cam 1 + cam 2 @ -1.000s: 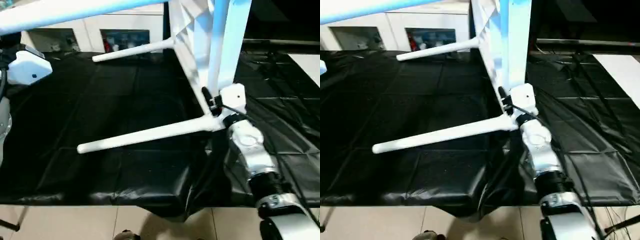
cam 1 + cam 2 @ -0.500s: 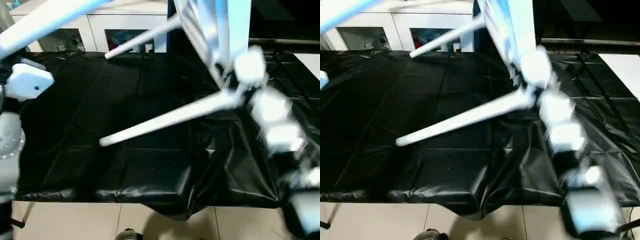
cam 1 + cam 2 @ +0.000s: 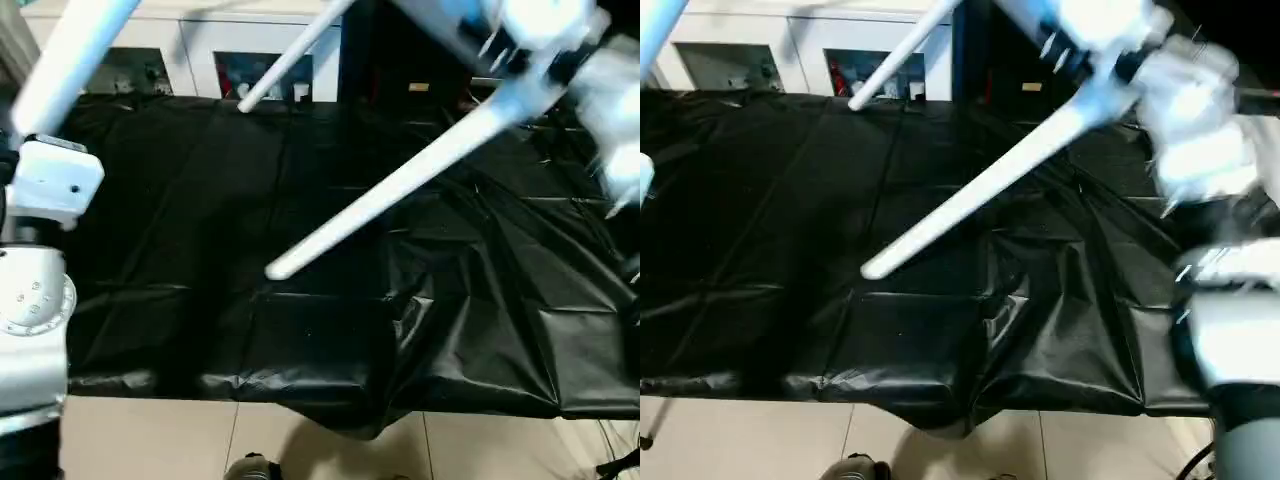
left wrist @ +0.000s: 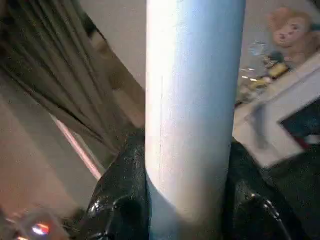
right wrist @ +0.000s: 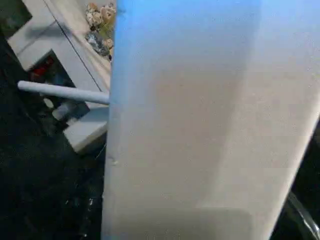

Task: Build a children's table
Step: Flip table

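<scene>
- Because the robot's arms hold it up, the children's table (image 3: 470, 110) hangs tilted in the air above the black-draped counter (image 3: 300, 300), likely being turned upright.
- The left gripper (image 4: 185, 220) is clamped around one leg (image 4: 195, 100); the right gripper's (image 3: 1120, 60) jaws I cannot tell, though it sits against the top's corner.
- One leg tip (image 3: 278, 266) hovers near the cover, leaving little swing room; the cabinet (image 3: 200, 60) stands behind.

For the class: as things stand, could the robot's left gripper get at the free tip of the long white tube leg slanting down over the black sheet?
Probably not right now. The left gripper is clamped around another white tube leg, so it is occupied. The slanting white tube leg's tip hangs free over the black sheet, with nothing around it.
</scene>
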Robot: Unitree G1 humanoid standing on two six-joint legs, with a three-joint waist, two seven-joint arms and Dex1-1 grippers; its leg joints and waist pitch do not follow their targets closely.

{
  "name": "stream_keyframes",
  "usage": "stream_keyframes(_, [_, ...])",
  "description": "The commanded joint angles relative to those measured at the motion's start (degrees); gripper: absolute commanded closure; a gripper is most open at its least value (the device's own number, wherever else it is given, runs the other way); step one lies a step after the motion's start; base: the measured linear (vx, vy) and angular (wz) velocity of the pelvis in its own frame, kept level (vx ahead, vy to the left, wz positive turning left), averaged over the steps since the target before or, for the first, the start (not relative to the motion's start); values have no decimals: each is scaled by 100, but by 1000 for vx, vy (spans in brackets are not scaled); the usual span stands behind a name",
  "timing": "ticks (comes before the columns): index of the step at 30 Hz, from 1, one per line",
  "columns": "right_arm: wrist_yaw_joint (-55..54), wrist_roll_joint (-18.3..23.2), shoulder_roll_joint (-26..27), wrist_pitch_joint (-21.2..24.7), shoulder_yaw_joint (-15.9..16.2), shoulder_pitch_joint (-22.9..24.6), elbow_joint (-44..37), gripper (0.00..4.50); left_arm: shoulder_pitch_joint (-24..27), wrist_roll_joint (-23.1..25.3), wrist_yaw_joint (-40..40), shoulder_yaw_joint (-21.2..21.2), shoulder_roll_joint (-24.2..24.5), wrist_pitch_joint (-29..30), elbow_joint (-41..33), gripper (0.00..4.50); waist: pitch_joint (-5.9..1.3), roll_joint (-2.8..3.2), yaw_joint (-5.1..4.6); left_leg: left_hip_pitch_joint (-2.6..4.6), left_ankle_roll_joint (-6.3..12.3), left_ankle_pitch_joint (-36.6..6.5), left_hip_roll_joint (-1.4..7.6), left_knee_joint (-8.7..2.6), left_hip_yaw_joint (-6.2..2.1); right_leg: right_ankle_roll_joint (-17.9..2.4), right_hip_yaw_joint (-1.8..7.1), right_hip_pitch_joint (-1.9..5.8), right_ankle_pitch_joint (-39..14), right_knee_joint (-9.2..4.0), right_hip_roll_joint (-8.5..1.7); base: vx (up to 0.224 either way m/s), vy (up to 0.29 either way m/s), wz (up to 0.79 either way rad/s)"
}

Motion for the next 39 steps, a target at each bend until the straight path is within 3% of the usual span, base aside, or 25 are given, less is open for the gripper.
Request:
stream_keyframes(1, [202,-271,-173,-815,153,-558,-214,257,4,-170,-264,-213,-58,219,-20,306,-479,-78,-29,246,373,-1045,246,-326,-55,-1366,146,241,-563,-385,-297,0,0,0])
stream_keyframes(2, [196,-433,-236,-1014,253,-943,58,257,-1,-252,-309,-273,-147,313,-43,306,-472,-83,-41,219,375,-1069,240,-324,-60,-1379,141,251,-555,-381,-295,0,0,0])
stream_keyframes(5, [124,-531,-263,-1136,295,-1169,208,257,11,-304,-327,-312,-219,368,-61,307,-453,-93,-55,198,326,-1204,241,-331,-71,-1351,142,255,-682,-384,-309,0,0,0])
stream_keyframes(7, [68,-639,-282,-1318,364,-1578,484,257,85,-419,-340,-312,-386,569,-119,307,-469,-128,-83,190,288,-1103,256,-330,-80,-1361,138,276,-466,-346,-311,0,0,0])
stream_keyframes(9, [74,-670,-286,-1434,398,-1838,669,257,168,-489,-331,-306,-499,701,-181,308,-452,-197,-119,157,404,-955,239,-304,-57,-1440,139,288,-201,-326,-296,0,0,0])
stream_keyframes(11, [104,-662,-264,-1505,402,-2018,818,257,260,-518,-385,-341,-551,825,-239,308,-454,-175,-121,153,486,-786,251,-288,-62,-1490,143,290,-27,-304,-308,0,0,0])
stream_keyframes(12, [104,-662,-264,-1505,402,-2018,818,257,260,-518,-385,-341,-551,825,-239,309,-445,-191,-136,149,510,-738,255,-283,-61,-1514,138,296,62,-289,-301,0,0,0])
stream_keyframes(13, [235,-606,-203,-1721,387,-2222,1079,257,359,-653,-394,-336,-701,1076,-313,309,-448,-250,-152,155,528,-707,259,-284,-50,-1526,135,303,108,-288,-292,0,0,0])
stream_keyframes(14, [253,-582,-186,-1739,373,-2248,1106,257,374,-663,-393,-337,-715,1096,-319,309,-444,-246,-163,160,558,-674,272,-277,-58,-1603,132,304,178,-271,-306,0,0,0])
stream_keyframes(15, [325,-474,-110,-1811,310,-2370,1221,257,441,-711,-392,-345,-781,1182,-346,309,-429,-308,-186,141,610,-672,270,-268,-38,-1626,137,307,191,-268,-298,0,0,0])
stream_keyframes(17, [384,-366,-8,-1873,243,-2525,1346,257,523,-744,-391,-361,-831,1241,-368,309,-412,-288,-184,143,644,-720,273,-270,-41,-1621,140,295,79,-282,-298,0,0,0])
stream_keyframes(18, [451,-284,95,-1945,216,-2688,1474,257,601,-728,-384,-373,-849,1273,-398,309,-410,-335,-196,132,652,-716,275,-269,-39,-1597,143,302,56,-271,-302,0,0,0])
stream_keyframes(20, [581,-195,207,-2001,216,-2813,1569,257,675,-774,-372,-352,-908,1327,-417,309,-411,-310,-203,136,683,-649,286,-260,-43,-1606,139,281,114,-260,-296,0,0,0])
stream_keyframes(23, [773,-65,408,-2115,187,-2902,1687,257,828,-715,-379,-425,-889,1397,-470,309,-392,-328,-227,137,706,-690,311,-257,-30,-1630,127,266,133,-255,-293,0,0,0])
stream_keyframes(24, [826,-27,425,-2159,166,-2911,1731,201,845,-682,-388,-456,-861,1409,-497,309,-387,-309,-236,138,661,-740,320,-267,-38,-1601,119,260,62,-264,-293,0,0,0])
stream_keyframes(31, [903,32,532,-2352,81,-2917,1906,146,874,-653,-397,-528,-744,1322,-516,309,-363,-264,-224,184,297,-1177,352,-310,-55,-1481,87,226,-180,-271,-279,0,0,0])
stream_keyframes(36, [903,32,532,-2352,81,-2917,1906,96,874,-653,-397,-528,-744,1322,-516,309,-354,-304,-239,170,89,-1536,336,-330,-67,-1343,88,219,-430,-293,-289,0,0,0])
stream_keyframes(39, [903,32,532,-2352,81,-2917,1906,66,874,-653,-397,-528,-744,1322,-516,309,-361,-314,-239,163,84,-1497,329,-321,-66,-1312,96,222,-415,-294,-301,0,0,0])
